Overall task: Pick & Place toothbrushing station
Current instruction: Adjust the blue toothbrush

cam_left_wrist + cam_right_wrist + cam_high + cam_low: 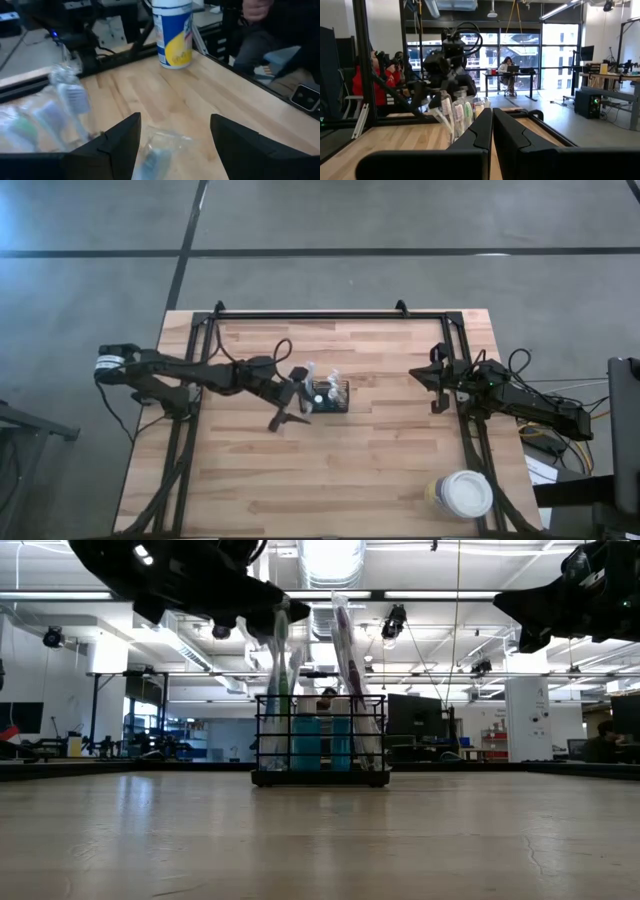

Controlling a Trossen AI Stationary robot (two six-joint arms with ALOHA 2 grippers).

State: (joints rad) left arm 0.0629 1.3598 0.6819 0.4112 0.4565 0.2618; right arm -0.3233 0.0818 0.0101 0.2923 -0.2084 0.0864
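The caddy [331, 396] with its toothbrushes [345, 660] stands mid-desk [380, 470], not yet lifted, so the carry remains: my left gripper [297, 395] hovers just beside it, fingers apart, while my right gripper [436, 376] waits well apart, fingers together.

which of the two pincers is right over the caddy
The left pincer, open above the black mesh caddy and its toothbrushes. The right pincer waits shut by the table's right edge, well away.
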